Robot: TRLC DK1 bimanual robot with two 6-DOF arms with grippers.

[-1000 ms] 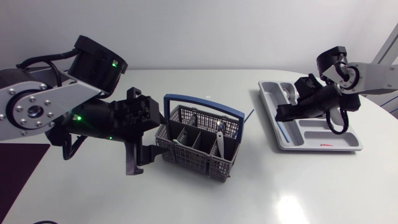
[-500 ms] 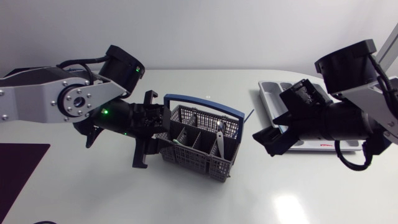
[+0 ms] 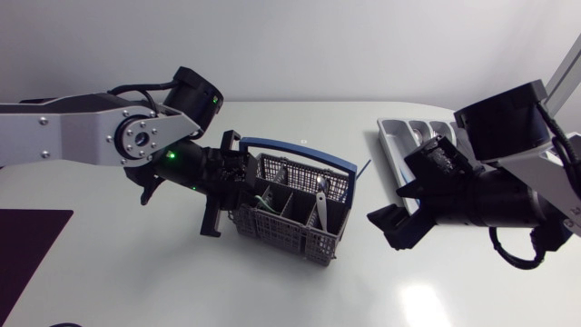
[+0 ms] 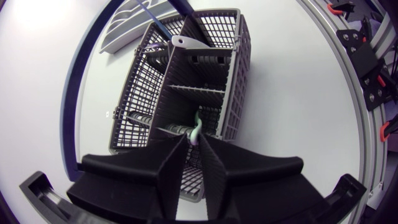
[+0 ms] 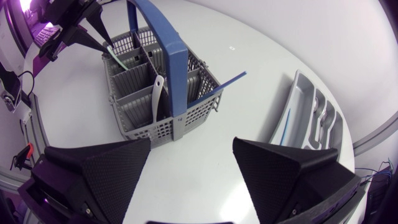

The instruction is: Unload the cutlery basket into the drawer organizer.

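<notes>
My left arm [image 3: 82, 141] comes in from the side and ends at the near end of the grey mesh cutlery basket [image 3: 281, 238], which stands upright on the white table [image 3: 136, 282] about midway between the two arms. The left claw [image 4: 191, 149] is drawn narrow, its two fingers pinching the tip of a pale green utensil [image 4: 197, 129] whose lower part is inside the end compartment of the basket. A blue handle [image 3: 300, 150] arches over the length of the basket. Farther along, a white spoon [image 3: 320, 195] stands in a compartment beside that handle, and a thin blue stick [image 3: 363, 168] leans out past the far end of the basket. Just beyond the basket is the right claw [image 5: 192, 149], above the bare table, spread wide with nothing between its fingers. Behind it lies the grey drawer organizer [image 3: 390, 141], well apart from the basket and partly hidden by my right arm [image 3: 508, 195]; some metal cutlery [image 5: 320, 112] lies in one of its compartments.
</notes>
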